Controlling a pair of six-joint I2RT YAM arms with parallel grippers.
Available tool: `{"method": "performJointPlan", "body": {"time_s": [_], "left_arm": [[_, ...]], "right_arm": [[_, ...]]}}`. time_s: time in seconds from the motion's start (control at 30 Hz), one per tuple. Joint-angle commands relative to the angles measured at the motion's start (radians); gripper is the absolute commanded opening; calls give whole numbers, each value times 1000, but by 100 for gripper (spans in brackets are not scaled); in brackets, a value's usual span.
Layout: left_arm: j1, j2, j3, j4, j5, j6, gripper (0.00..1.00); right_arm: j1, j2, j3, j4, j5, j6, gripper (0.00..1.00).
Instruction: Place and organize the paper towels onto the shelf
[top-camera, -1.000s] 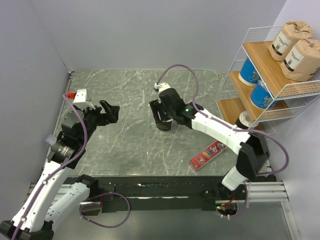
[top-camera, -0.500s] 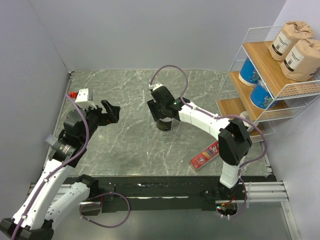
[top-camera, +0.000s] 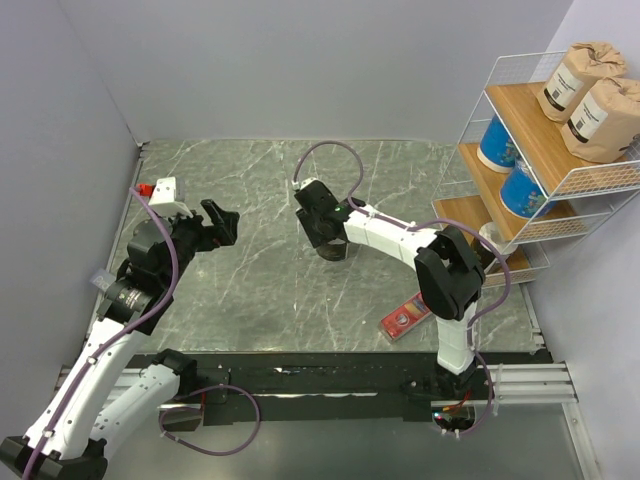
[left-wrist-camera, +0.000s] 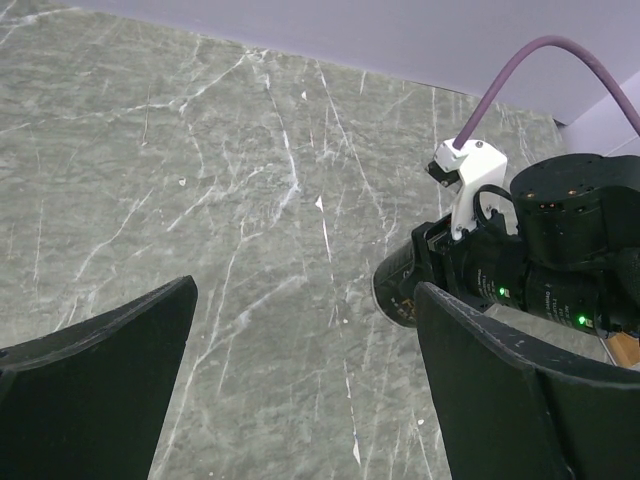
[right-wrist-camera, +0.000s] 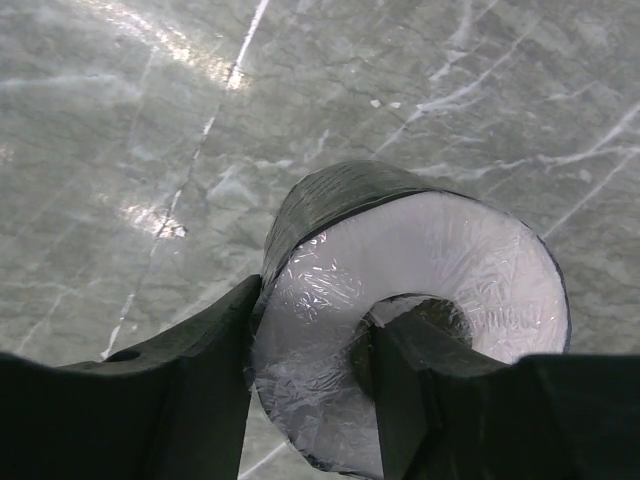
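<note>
The right arm (top-camera: 385, 232) rises from its near-right base, bends at the elbow and stretches left, wrist tipped down over mid-bench. The right arm's fingers (right-wrist-camera: 190, 390) are clenched on the black plastic-wrapped cylindrical paper-towel roll (right-wrist-camera: 440, 250): one outside its dark wall, one in the core hole. The roll's glossy white top crinkles under film, and its base appears to rest on the grey-green marbled stone bench (top-camera: 250, 180).

The left arm (top-camera: 140, 275) is raised at the left, and the left arm's fingers (left-wrist-camera: 500, 400) are spread wide, grasping nothing.

At the far right, the white wire shelf (top-camera: 520, 70) with wooden tiers holds two brown kraft rolls (top-camera: 590, 95) on top and two blue rolls (top-camera: 510, 165) below.
</note>
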Motion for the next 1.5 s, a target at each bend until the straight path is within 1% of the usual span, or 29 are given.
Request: {"method": "performJointPlan", "body": {"time_s": [0.0, 0.07, 0.1, 0.13, 0.17, 0.27, 0.4, 0.43, 0.6, 0.7, 0.87, 1.1, 1.23, 1.3, 1.47], "left_arm": [[-3, -4, 23, 14, -14, -2, 96], [-3, -6, 24, 12, -14, -2, 97], [-3, -4, 24, 14, -14, -2, 96], [-3, -6, 23, 12, -16, -2, 97], [-3, -6, 23, 14, -14, -2, 96], [-3, -7, 24, 12, -14, -1, 96], [-5, -12, 21, 14, -19, -2, 97], [-5, -12, 21, 14, -18, -2, 97], [-5, -4, 21, 14, -14, -4, 97], [-5, 1, 23, 11, -16, -4, 96], [-6, -3, 20, 14, -27, -1, 97], [-6, 11, 24, 9, -16, -4, 96], [-6, 4, 21, 17, -11, -4, 96], [-5, 1, 17, 20, -14, -4, 96], [-6, 11, 21, 14, -16, -4, 96]], "right_arm": [[-2, -56, 29, -11, 124, -45, 44], [0, -73, 12, -10, 164, -71, 42], [-2, -87, 6, -11, 217, -101, 42], [-5, -92, 1, -13, 247, -105, 41], [-9, -98, -9, -16, 277, -143, 40], [-54, -125, -45, -18, 340, -186, 39], [-144, -194, -123, 16, 380, -238, 39], [-184, -207, -155, 27, 391, -249, 39], [-279, -253, -244, 140, 408, -380, 39], [-336, -254, -284, 202, 391, -448, 39], [-440, -210, -284, 216, 393, -470, 39], [-506, -178, -287, 257, 417, -500, 38], [-538, -159, -316, 331, 469, -552, 38], [-555, -148, -313, 343, 468, -563, 38], [-606, -147, -321, 377, 399, -572, 39]]}}
